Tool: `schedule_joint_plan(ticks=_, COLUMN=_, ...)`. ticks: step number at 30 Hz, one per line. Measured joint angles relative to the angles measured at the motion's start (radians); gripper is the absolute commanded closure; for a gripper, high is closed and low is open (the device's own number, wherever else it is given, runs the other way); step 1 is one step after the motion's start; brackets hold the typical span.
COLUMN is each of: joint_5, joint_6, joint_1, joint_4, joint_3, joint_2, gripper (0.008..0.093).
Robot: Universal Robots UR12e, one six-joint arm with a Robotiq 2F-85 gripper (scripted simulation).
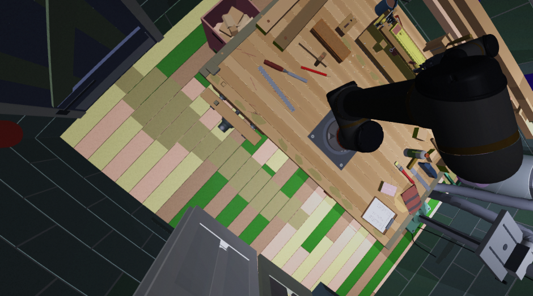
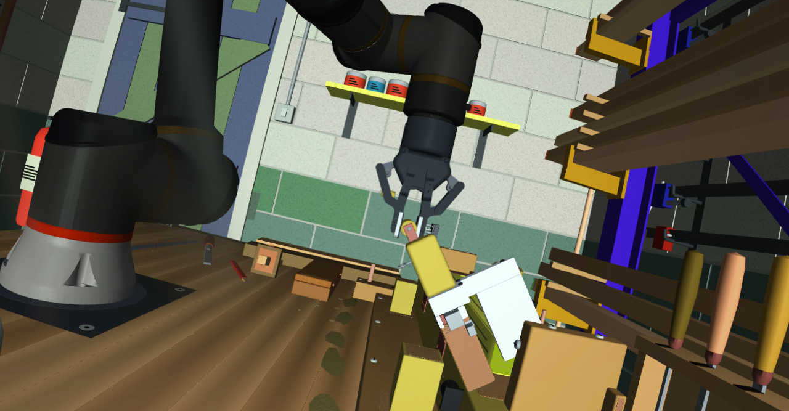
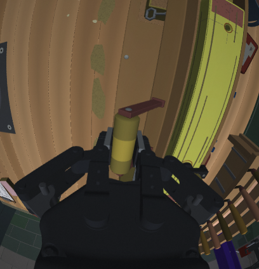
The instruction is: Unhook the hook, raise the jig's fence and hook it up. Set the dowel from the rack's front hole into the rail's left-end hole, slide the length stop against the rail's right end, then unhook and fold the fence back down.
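The jig's yellow fence stands tilted up from its wooden base at the bench's far side, its near end rising steeply toward the wall. My gripper is clamped on the fence's yellow cylindrical handle, above the jig. A red-brown hook arm pivots at the handle's end and points toward the fence. In the side camera the arm's large body hides most of the jig. A white block is part of the fence. I cannot see the dowel rack or the length stop plainly.
Behind the jig a block wall carries a yellow shelf of paint cans. A lumber rack and hanging chisels crowd the right. The robot base stands left; a chisel, ruler and boards lie on the bench.
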Motion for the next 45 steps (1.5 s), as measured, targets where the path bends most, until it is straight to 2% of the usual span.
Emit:
schedule_joint_plan(ticks=23, joint_5=0.001, joint_6=0.034, joint_1=0.035, joint_4=0.011, joint_3=-0.093, joint_2=0.082, gripper=0.0934)
schedule_joint_plan(ticks=45, joint_5=0.001, joint_6=0.049, joint_1=0.049, joint_4=0.003, joint_3=-0.132, joint_2=0.128, gripper=0.0934)
